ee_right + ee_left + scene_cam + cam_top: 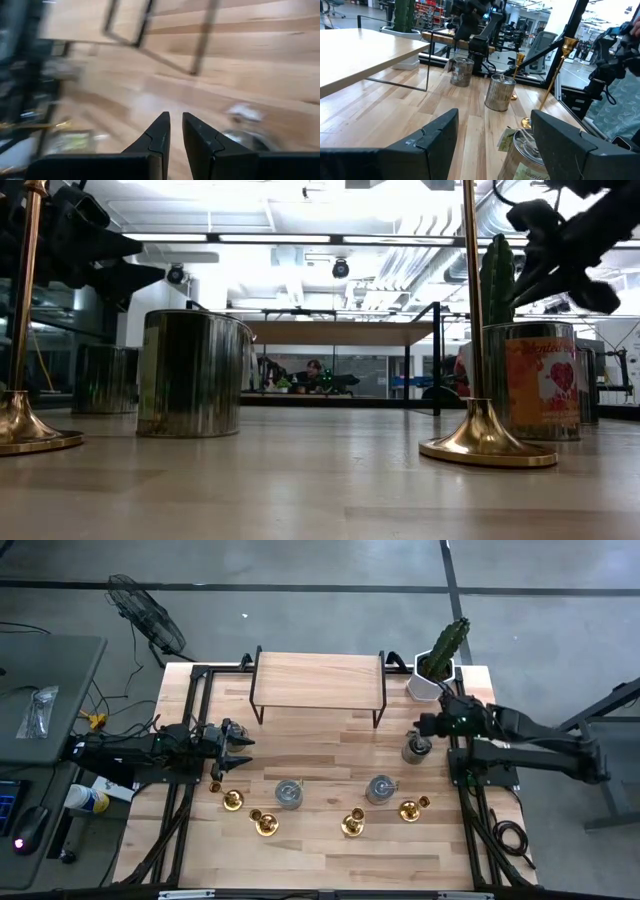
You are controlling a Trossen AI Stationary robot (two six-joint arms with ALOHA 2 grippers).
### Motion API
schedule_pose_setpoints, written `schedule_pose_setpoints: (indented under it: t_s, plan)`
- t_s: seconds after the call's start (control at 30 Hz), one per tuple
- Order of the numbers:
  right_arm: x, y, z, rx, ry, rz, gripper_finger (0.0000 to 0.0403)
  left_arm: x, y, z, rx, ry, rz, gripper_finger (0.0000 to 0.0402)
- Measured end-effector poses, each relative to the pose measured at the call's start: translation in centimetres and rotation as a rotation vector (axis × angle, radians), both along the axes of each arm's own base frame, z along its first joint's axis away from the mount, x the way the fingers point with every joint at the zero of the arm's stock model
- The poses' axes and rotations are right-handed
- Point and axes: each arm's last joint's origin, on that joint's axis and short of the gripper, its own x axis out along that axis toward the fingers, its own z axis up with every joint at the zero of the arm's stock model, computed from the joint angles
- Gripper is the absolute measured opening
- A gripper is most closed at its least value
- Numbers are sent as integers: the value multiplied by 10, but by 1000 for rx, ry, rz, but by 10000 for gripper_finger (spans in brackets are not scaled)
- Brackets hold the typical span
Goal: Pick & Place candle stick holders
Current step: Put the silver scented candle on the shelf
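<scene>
Several gold candle stick holders stand upright on their round bases along the table's near side: two at the left [232,800] [265,823] and two at the right [352,825] [410,810]. The low view shows two of them close up [487,442] [25,430]. My left gripper [245,743] hangs at the table's left side. It is open, with nothing between its fingers [494,114]. My right gripper [418,726] is raised at the right side, above a tin can [415,748], slanting down. It is shut and holds nothing [176,117].
Two more tin cans [288,793] [380,788] stand among the holders. A wooden riser shelf on black wire legs [318,680] occupies the far middle, and a potted cactus [440,660] the far right corner. Bare wood lies in the table's middle.
</scene>
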Motion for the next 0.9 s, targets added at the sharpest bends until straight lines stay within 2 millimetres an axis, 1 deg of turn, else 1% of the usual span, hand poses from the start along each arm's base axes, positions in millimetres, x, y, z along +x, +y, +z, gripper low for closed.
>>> schedule_pose_setpoints:
  t_s: [0.1,0.17,0.23,0.33,0.4,0.47,0.63,0.7,0.8,0.9]
  plan:
    - [-3,-3,14,28,161,-60,42,0,0,0,0,0,0,243]
    - [-4,-4,20,67,270,-85,42,0,0,0,0,0,0,243]
    - [-4,-6,22,101,358,-96,42,0,0,0,0,0,0,243]
    - [2,-8,20,146,424,-98,49,0,0,0,0,0,0,243]
    - [5,-9,17,182,457,-99,65,0,0,0,0,0,0,243]
    - [8,-10,14,217,491,-94,90,0,0,0,0,0,0,243]
    - [14,-11,9,279,533,-85,168,0,0,0,0,0,0,243]
    - [16,-11,7,311,545,-83,193,0,0,0,0,0,0,243]
    - [17,-11,3,358,594,-90,212,0,0,0,0,0,0,243]
    - [18,-11,0,383,653,-98,213,0,0,0,0,0,0,243]
